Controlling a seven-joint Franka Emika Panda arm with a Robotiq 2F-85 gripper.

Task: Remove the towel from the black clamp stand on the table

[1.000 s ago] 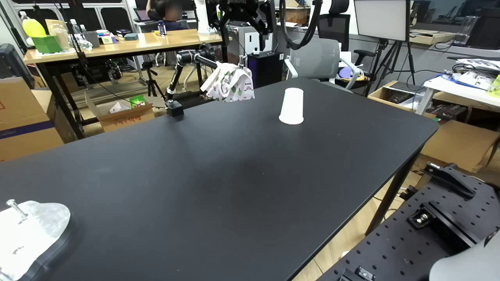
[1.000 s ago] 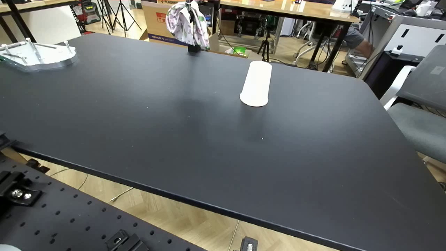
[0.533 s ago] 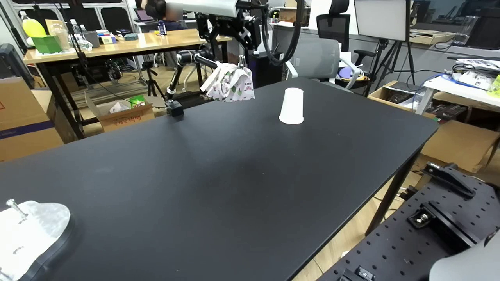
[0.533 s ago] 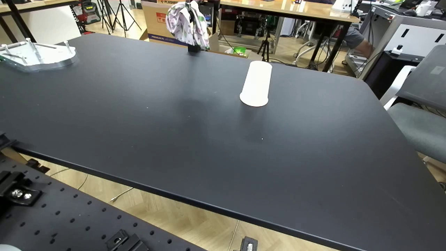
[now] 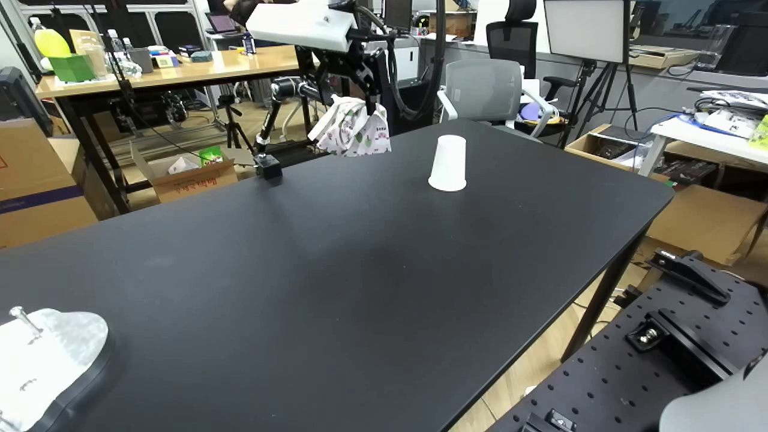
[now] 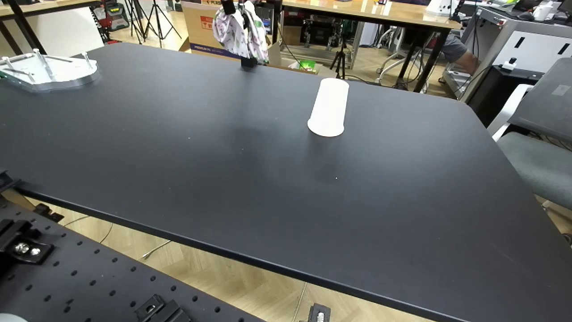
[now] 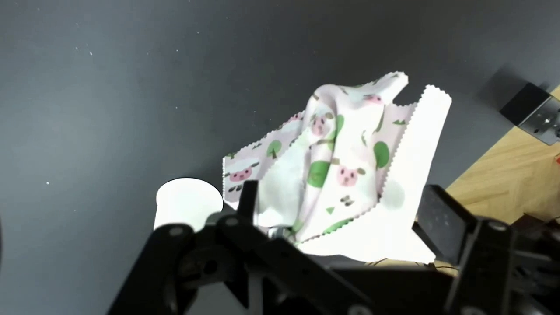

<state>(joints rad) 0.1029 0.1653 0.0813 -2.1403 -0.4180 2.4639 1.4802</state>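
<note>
The towel (image 5: 354, 129), white with pink animal faces and green trees, hangs draped on the end of the black clamp stand (image 5: 273, 120), above the table's far edge. It also shows in an exterior view (image 6: 241, 33) and the wrist view (image 7: 337, 153). The stand's base shows in the wrist view (image 7: 531, 109). My gripper (image 5: 348, 103) is at the towel's top; one fingertip overlaps its upper right end. In the wrist view my gripper (image 7: 345, 208) is open, its fingers wide apart with the towel seen between them. Whether they touch the cloth I cannot tell.
An upside-down white cup (image 5: 448, 163) stands on the black table near the towel, and shows in the wrist view (image 7: 188, 199). A white board with metal pegs (image 6: 49, 69) lies at the table's other end. A grey chair (image 5: 483, 90) stands beyond the table.
The arm has moved left and down in an exterior view, bringing the gripper onto the towel's top and hiding the silver clamp tip. A black fingertip now shows over the towel in both exterior views.
</note>
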